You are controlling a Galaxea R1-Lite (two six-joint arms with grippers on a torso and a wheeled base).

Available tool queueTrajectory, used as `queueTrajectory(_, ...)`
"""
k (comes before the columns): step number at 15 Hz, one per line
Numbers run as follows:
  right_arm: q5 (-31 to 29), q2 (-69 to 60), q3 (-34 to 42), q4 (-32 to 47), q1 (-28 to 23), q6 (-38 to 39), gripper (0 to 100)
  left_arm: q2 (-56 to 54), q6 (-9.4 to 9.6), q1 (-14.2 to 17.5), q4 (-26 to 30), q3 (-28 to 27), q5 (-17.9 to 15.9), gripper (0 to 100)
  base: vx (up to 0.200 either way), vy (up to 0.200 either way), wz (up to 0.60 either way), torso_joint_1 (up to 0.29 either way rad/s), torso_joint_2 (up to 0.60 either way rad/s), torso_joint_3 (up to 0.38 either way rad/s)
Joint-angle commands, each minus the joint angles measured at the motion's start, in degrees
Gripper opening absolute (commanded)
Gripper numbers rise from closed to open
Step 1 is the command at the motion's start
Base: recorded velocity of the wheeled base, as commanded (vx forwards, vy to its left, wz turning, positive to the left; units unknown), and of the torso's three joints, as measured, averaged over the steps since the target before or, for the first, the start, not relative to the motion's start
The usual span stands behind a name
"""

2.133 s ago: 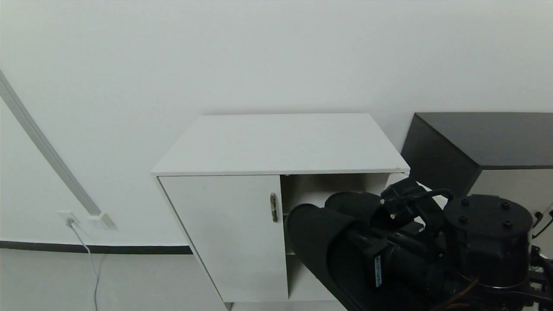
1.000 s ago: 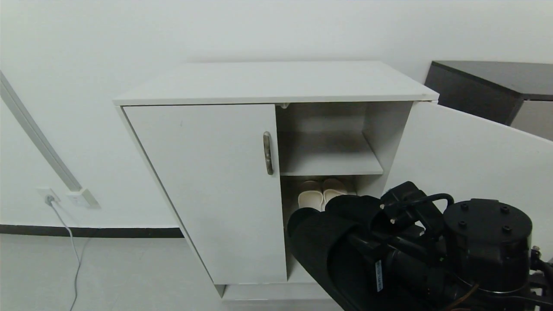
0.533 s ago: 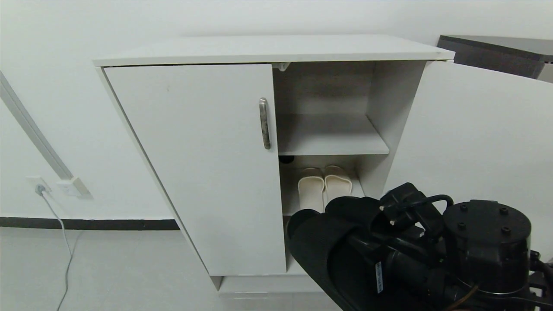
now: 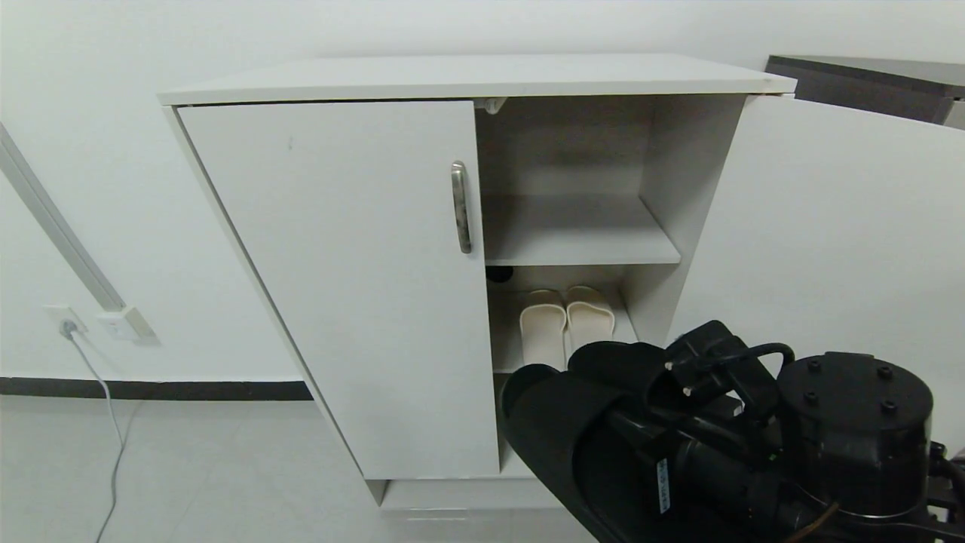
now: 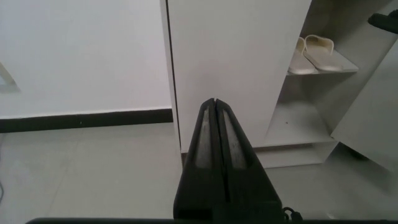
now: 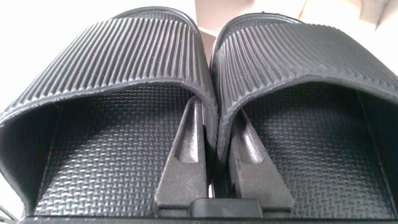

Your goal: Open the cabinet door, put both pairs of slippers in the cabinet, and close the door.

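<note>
Pointing toes-first toward the cabinet (image 4: 452,79): black slippers (image 4: 569,422).

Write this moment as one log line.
right door open; white slippers in middle compartment; right claw shut on black slippers; left claw shut

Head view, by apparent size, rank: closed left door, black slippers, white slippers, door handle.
1. closed left door
2. black slippers, though nearness to the camera inflates them
3. white slippers
4. door handle

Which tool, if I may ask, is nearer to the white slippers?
Right. The right tool, shut on the black slippers, is close before the white slippers; the left tool is farther back, facing the closed door.
</note>
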Motion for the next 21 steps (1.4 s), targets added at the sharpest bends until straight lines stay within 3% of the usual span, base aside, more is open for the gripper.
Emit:
queueTrajectory(1, 0.08, 0.14, 0.08, -0.03, 0.03, -0.16, 0, 0.0, 0.0, 0.04, -0.01, 0.01, -0.01, 0, 0.0, 0.0, 0.0, 0.0, 0.0, 0.0)
queueTrajectory(3, 0.25, 0.14, 0.16, -0.03, 0.03, -0.86, 0, 0.09, 0.0, 0.04, -0.01, 0.01, -0.01, 0, 0.0, 0.0, -0.6, 0.0, 0.0, 0.002)
queueTrajectory(10, -0.8, 1.99, -1.59, -2.4, 0.47, -1.65, 0, 0.09, 0.0, 0.04, -0.01, 0.01, -0.01, 0, 0.0, 0.0, 0.0, 0.0, 0.0, 0.0)
queueTrajectory(14, -16.44, 5.94, -15.39, 4.72, 5.74, 2.39, 0, 0.09, 0.0, 0.04, -0.01, 0.01, -0.01, 0, 0.0, 0.0, 0.0, 0.0, 0.0, 0.0)
queueTrajectory(16, -22.95, 6.38, -25.24, 17.2, 6.36, 4.33, 0, 0.0, 0.0, 0.04, -0.01, 0.01, -0.01, 0, 0.0, 0.0, 0.0, 0.0, 0.0, 0.0)
queueTrajectory(18, -29.01, 9.9, -34.02, 23.18, 5.92, 6.96, 0, 0.0, 0.0, 0.04, -0.01, 0.01, -0.01, 0, 0.0, 0.0, 0.0, 0.0, 0.0, 0.0)
queueTrajectory(21, -32.35, 15.61, -38.51, 23.27, 3.46, 6.96, 0, 0.0, 0.0, 0.04, -0.01, 0.01, -0.01, 0, 0.0, 0.0, 0.0, 0.0, 0.0, 0.0)
